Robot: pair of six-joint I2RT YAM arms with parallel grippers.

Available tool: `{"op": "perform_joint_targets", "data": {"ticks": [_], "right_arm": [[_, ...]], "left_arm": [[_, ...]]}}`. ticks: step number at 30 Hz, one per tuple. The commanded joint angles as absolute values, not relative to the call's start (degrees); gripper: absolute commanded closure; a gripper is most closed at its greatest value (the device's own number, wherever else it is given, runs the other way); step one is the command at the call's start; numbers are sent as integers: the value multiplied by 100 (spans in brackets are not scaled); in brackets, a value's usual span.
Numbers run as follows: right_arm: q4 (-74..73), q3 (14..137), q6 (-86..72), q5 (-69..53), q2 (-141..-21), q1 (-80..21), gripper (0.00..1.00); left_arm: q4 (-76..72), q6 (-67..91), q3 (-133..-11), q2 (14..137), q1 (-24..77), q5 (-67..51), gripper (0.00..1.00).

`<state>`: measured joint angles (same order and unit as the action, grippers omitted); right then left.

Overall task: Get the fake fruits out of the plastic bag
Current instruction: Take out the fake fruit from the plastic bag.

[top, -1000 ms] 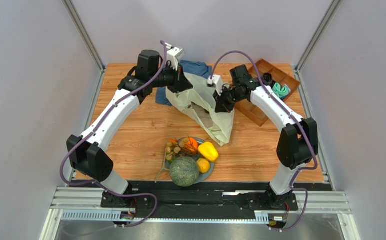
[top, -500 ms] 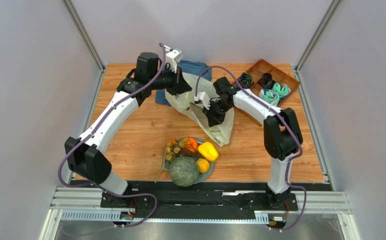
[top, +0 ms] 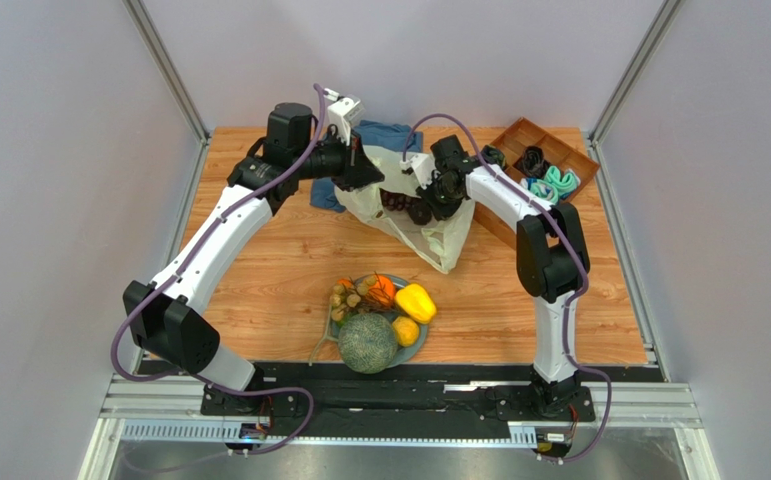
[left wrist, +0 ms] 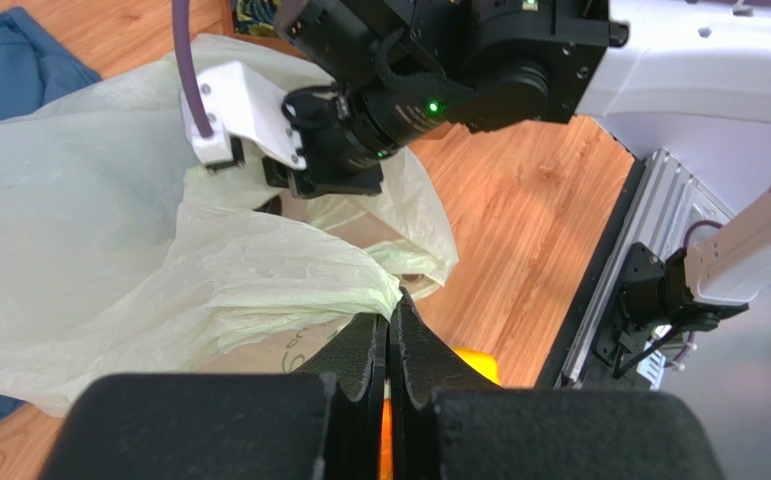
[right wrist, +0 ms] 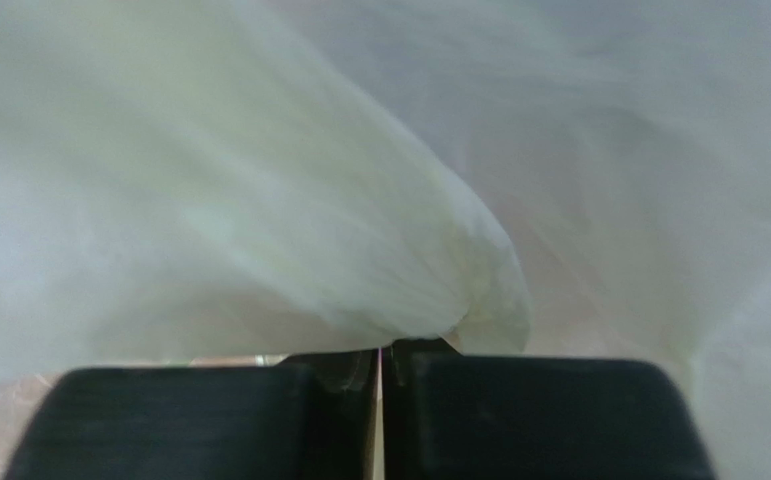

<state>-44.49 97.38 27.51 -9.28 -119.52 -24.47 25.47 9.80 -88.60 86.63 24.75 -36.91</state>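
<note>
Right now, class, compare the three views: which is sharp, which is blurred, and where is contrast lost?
Top external: sharp, evenly lit, table without glare. Left wrist: plastic bag crisp, left gripper dark, soft up close. Right wrist: bag film fills the frame, blurred, washed out above the right gripper.

Open table (top: 259, 265) lies left of the bag (top: 444, 245) and between it and the plate (top: 417, 351) of fruit (top: 367, 343), but the left gripper (top: 373, 180) and right gripper (top: 422, 208) crowd its mouth, cloth (top: 391, 134) just behind.
</note>
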Motion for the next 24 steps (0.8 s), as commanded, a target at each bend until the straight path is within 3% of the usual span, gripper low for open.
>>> {"op": "perform_joint_targets", "data": {"ticks": [1, 3, 4, 7, 12, 17, 20, 23, 24], "right_arm": [[-4183, 10239, 2435, -685, -12014, -2443, 77], [-4236, 10423, 2417, -957, -12085, -2443, 58], [-4289, 10476, 2426, -1097, -12111, -2443, 53], [-4342, 10722, 2391, -1476, -12260, -2443, 44], [-4815, 11433, 2364, -1661, -12970, -2435, 37], [-5369, 12023, 2566, -1731, -13482, -2443, 37], [-5598, 12032, 2584, -1609, -13492, -2435, 43], [-5494, 11613, 2645, -1547, -12992, -2443, 64], [-5223, 11419, 2680, -1608, -12729, -2426, 67]], "left_arm": [[2408, 958, -8982, 8499, 2514, -4007, 100], [2408, 941, -8982, 8508, 2531, -4087, 100], [2417, 932, -8974, 8508, 2540, -4122, 100], [2408, 932, -8895, 8499, 2575, -4157, 100], [2426, 905, -8877, 8508, 2637, -4184, 100], [2496, 818, -8903, 8508, 2663, -4148, 100], [2522, 782, -8895, 8490, 2663, -4113, 100], [2522, 756, -8886, 8464, 2663, -4069, 100], [2531, 738, -8886, 8473, 2663, -4052, 100]]}}
